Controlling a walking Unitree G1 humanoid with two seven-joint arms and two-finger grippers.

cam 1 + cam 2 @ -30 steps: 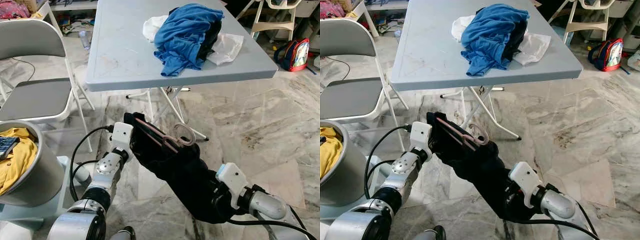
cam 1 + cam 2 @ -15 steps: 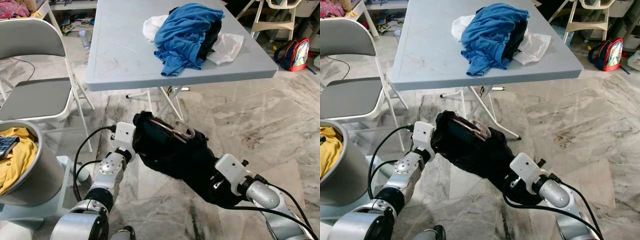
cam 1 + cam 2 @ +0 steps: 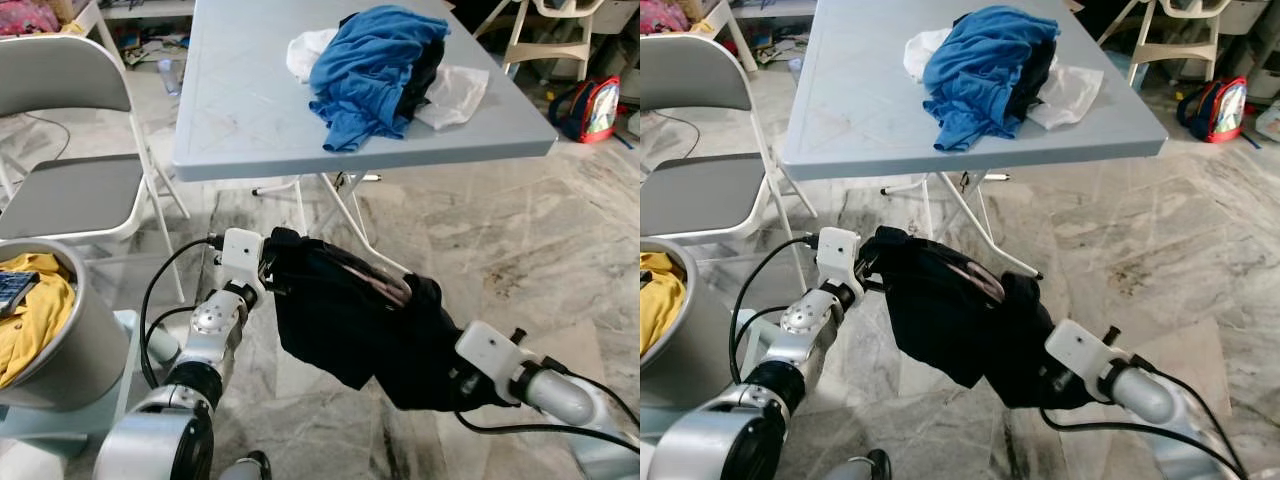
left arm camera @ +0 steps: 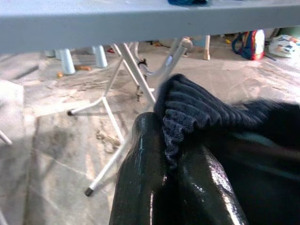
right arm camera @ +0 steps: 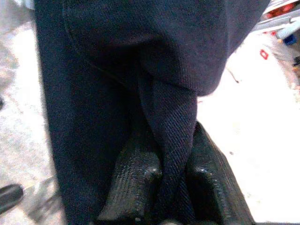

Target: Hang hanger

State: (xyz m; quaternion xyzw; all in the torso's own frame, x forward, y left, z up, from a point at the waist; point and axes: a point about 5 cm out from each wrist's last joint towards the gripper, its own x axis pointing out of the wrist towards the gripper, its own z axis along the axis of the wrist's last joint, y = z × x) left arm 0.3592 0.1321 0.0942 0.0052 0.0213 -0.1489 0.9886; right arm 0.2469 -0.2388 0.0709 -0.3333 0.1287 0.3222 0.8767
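Observation:
A black garment (image 3: 355, 320) with a pinkish hanger (image 3: 378, 285) lying along its top edge hangs stretched between my two grippers, low over the marble floor in front of the table. My left gripper (image 3: 270, 268) is shut on the garment's left end; the left wrist view has its fingers (image 4: 140, 168) pinching ribbed dark cloth (image 4: 201, 112). My right gripper (image 3: 452, 375) is shut on the garment's lower right end. In the right wrist view a fold of the cloth (image 5: 171, 131) runs between the two pads (image 5: 136, 180).
A grey folding table (image 3: 250, 120) stands just ahead with a pile of blue and white clothes (image 3: 375, 60); its white legs (image 3: 335, 205) cross underneath. A grey folding chair (image 3: 70, 190) and a bin of yellow laundry (image 3: 35, 320) are at left. A backpack (image 3: 592, 108) lies far right.
The garment has been pulled wider. My right gripper moved right with its end; my left gripper rose slightly, so the cloth now hangs flatter between them.

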